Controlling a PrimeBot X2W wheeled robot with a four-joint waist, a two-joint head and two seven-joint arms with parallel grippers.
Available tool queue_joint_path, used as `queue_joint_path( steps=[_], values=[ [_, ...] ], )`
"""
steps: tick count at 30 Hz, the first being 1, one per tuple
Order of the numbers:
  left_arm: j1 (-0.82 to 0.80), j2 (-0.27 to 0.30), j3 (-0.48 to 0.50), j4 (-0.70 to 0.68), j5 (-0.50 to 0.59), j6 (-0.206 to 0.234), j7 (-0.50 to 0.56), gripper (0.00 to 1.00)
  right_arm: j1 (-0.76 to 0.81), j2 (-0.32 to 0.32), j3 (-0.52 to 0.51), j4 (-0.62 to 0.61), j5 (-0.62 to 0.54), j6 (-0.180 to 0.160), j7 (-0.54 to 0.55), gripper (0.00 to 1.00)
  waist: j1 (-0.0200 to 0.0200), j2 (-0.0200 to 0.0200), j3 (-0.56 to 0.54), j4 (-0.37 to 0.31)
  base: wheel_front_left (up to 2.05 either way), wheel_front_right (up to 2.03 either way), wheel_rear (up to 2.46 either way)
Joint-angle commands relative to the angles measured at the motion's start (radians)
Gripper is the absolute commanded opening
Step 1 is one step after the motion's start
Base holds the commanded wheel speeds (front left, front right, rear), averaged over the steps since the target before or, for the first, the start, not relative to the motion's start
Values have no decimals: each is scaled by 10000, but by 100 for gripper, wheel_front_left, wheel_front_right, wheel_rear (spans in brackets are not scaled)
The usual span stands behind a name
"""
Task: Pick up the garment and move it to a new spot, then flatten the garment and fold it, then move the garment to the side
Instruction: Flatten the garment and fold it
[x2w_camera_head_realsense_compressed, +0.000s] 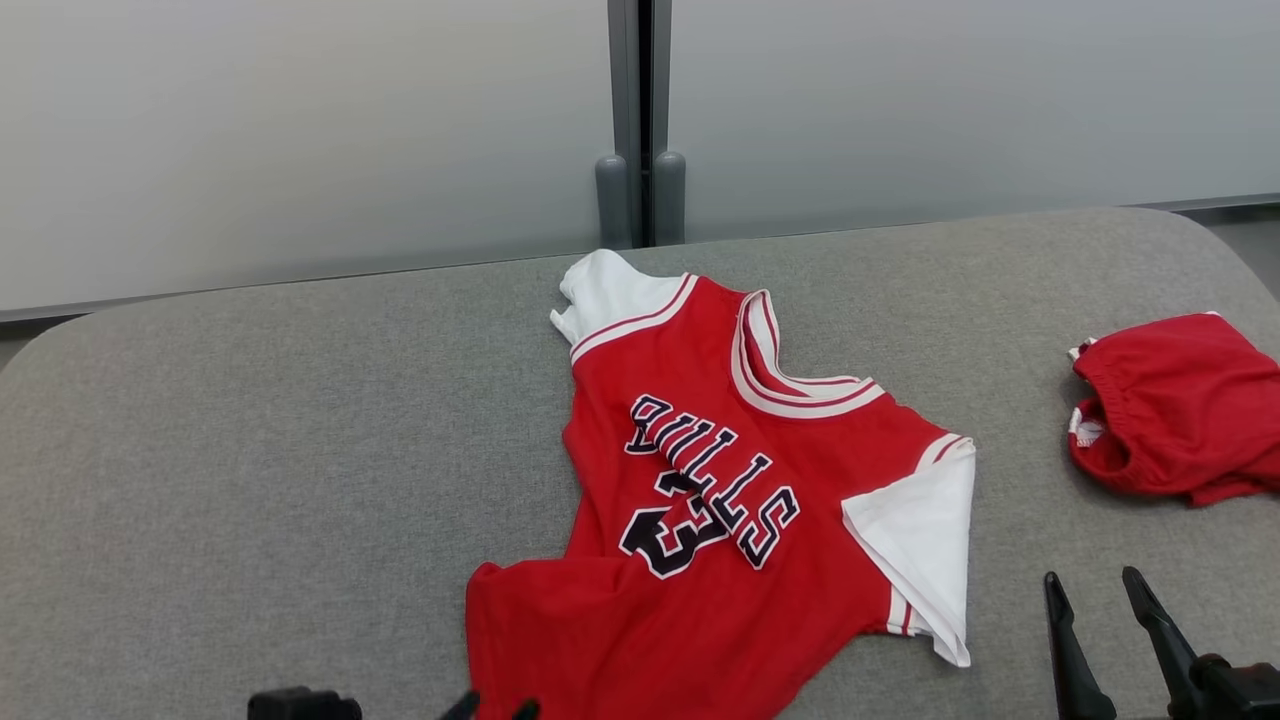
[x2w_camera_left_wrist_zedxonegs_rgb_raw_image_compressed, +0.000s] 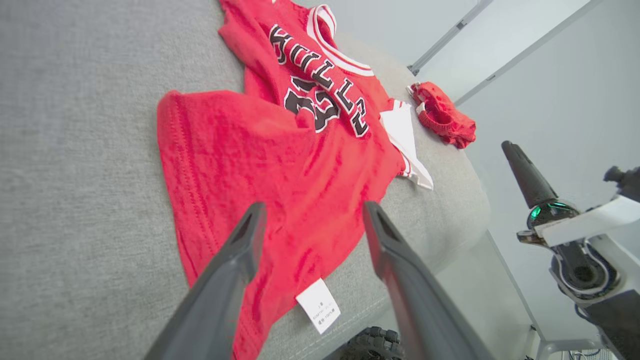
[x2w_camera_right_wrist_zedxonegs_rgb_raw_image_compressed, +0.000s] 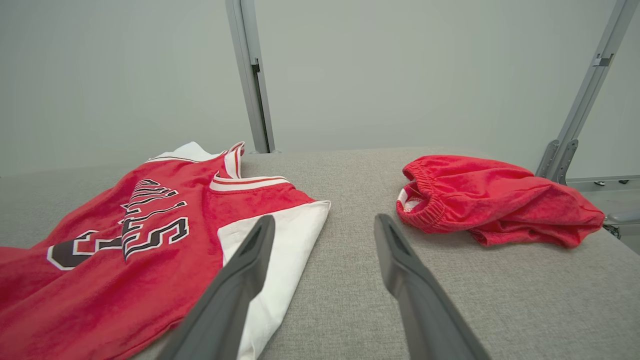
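Garment (x2w_camera_head_realsense_compressed: 730, 500): a red jersey with white sleeves and dark lettering, lying rumpled at the middle of the grey desk (x2w_camera_head_realsense_compressed: 250, 450), collar toward the far edge.

Head view: the left claw (x2w_camera_head_realsense_compressed: 495, 708) shows at the bottom edge, its fingertips just at the jersey's lower hem. The right claw (x2w_camera_head_realsense_compressed: 1090, 577) stands at the lower right, over bare desk, just beside the near white sleeve and apart from it. A pair of red shorts (x2w_camera_head_realsense_compressed: 1180, 405) lies near the right end of the desk, well apart from the jersey.

Left wrist view: the left claw's fingers are spread wide with nothing gripped. The jersey's lower body lies beyond and between them, and a white label (x2w_camera_left_wrist_zedxonegs_rgb_raw_image_compressed: 318, 305) sits at the hem near the desk's edge.

Right wrist view: the right claw's fingers are also spread wide and hold nothing. The white sleeve lies by one finger, the shorts beyond the other, with bare desk between.
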Motion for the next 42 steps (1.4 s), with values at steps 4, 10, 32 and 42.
queue_joint_path(
  steps=[4, 10, 32, 42],
  values=[
    [-1200, -20, 35, 415, 658, 347, 400, 100, -256, -53, 88, -62, -46, -3, -55, 100, 0, 0, 269, -158, 0, 0, 0],
    [-3646, -1388, -401, 2594, 1274, 295, 1625, 100, -738, -54, 408, -46, 61, -3, -55, 100, 0, 0, 911, -636, 0, 0, 0],
    [-6892, -3218, -584, 8911, 1802, -632, 1739, 0, -1273, -51, 510, 61, 348, -3, -55, 100, 0, 0, 1590, -1921, 0, 0, 0],
    [-8393, -2563, -210, 10830, 2730, -454, -128, 0, -1545, -54, 727, 150, 321, -3, -55, 100, 0, 0, 1705, -2157, 0, 0, 0]
  ],
)
